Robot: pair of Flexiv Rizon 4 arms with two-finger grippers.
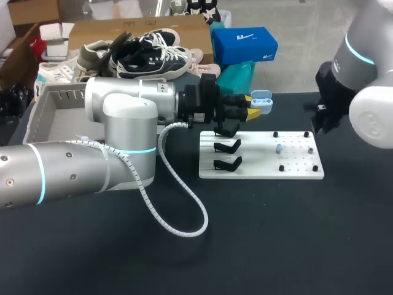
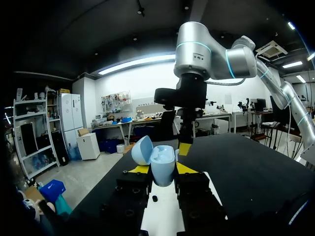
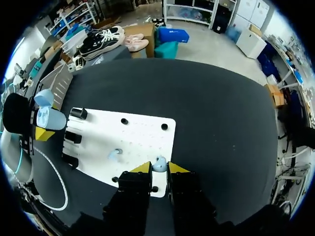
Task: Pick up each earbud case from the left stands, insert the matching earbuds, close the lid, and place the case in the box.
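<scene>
On tabletop (image 1: 276,246): white board (image 1: 258,172), black stands (image 1: 228,163), loose earbud (image 1: 279,149) toward 3 o'clock.
Left end effector (image 2: 161,169): clamped on open earbud case (image 2: 163,156), at board's 12 o'clock.
Right end effector (image 3: 159,168): pinching second earbud (image 3: 158,163).

No writing legible here.
Nothing on the dark worktop (image 1: 276,246) is showing letters, numbers or signs clear enough to read; the white board (image 1: 261,169) and the pale blue earbud case (image 1: 261,98) are looking plain.

Silver left arm (image 1: 123,110) (cyan-ringed, like the right arm (image 1: 362,43)) has a ribbed white cable (image 1: 205,216) and black hand (image 1: 252,106).
</scene>
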